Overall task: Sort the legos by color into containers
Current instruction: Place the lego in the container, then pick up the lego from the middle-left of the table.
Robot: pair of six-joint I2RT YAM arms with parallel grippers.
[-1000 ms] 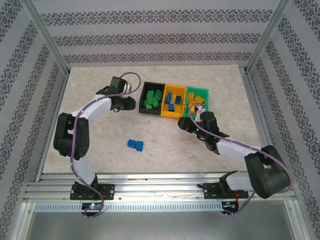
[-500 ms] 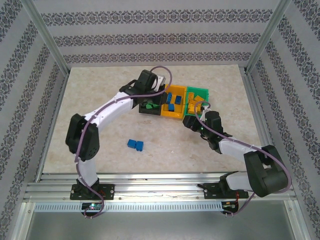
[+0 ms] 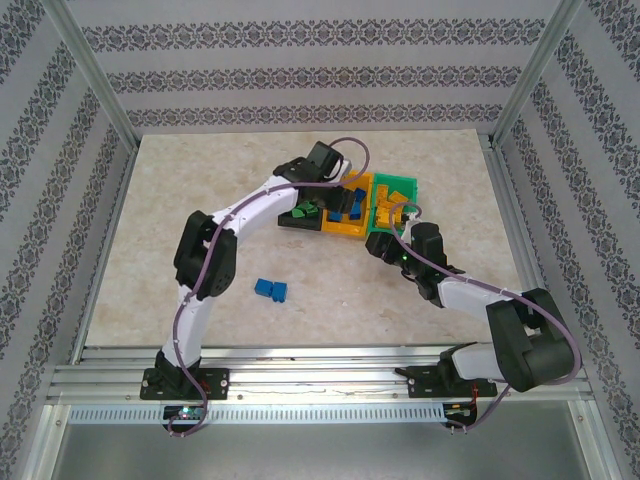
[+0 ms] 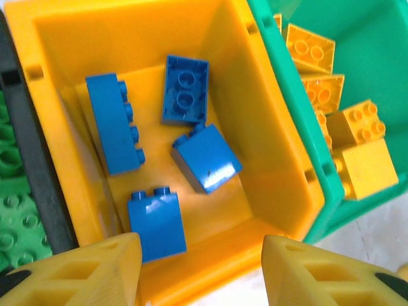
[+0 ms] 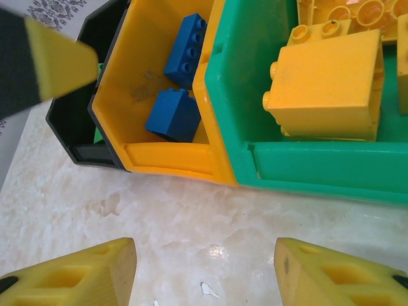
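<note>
Found left gripper (image 4: 199, 261) parted, empty, above orange container (image 4: 274, 146) holding 4 blue legos (image 4: 205, 157), toward far edge of table (image 3: 170, 190). Noted right gripper (image 5: 204, 268) parted, empty, beside green container (image 5: 319, 169); 2 loose blue legos (image 3: 271, 290) toward near edge.

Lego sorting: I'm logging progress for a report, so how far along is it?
Done: green bricks lie in the black bin, four blue bricks in the orange bin, yellow bricks in the green bin. In hand: nothing; the left gripper hovers open over the orange bin, the right gripper open before the green bin. Remaining: two blue bricks on the table.
</note>
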